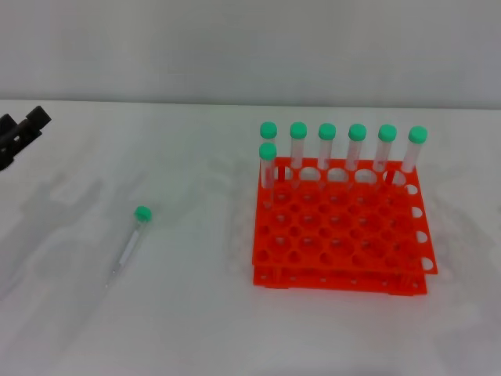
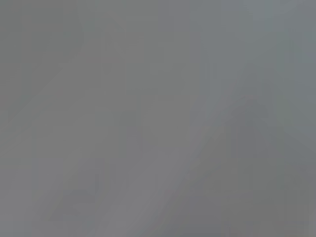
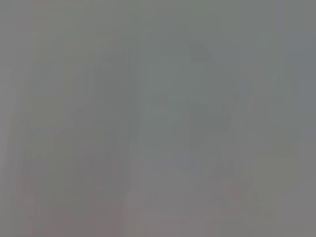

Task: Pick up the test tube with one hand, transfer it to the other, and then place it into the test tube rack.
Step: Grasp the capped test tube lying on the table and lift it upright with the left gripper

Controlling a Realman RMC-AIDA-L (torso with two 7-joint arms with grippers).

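Note:
The test tube (image 1: 130,242) lies on its side on the white table, left of centre in the head view, with its green cap toward the back and its tip toward the front. The orange-red test tube rack (image 1: 342,236) stands at the right. Several identical green-capped tubes (image 1: 342,149) stand upright along its back row, and one more stands at its back left. My left gripper (image 1: 19,135) shows partly at the far left edge, well behind and left of the lying tube, and holds nothing. My right gripper is out of view. Both wrist views show only plain grey.
The white table (image 1: 188,329) spreads around the tube and the rack. A pale wall (image 1: 250,47) rises behind the table's back edge.

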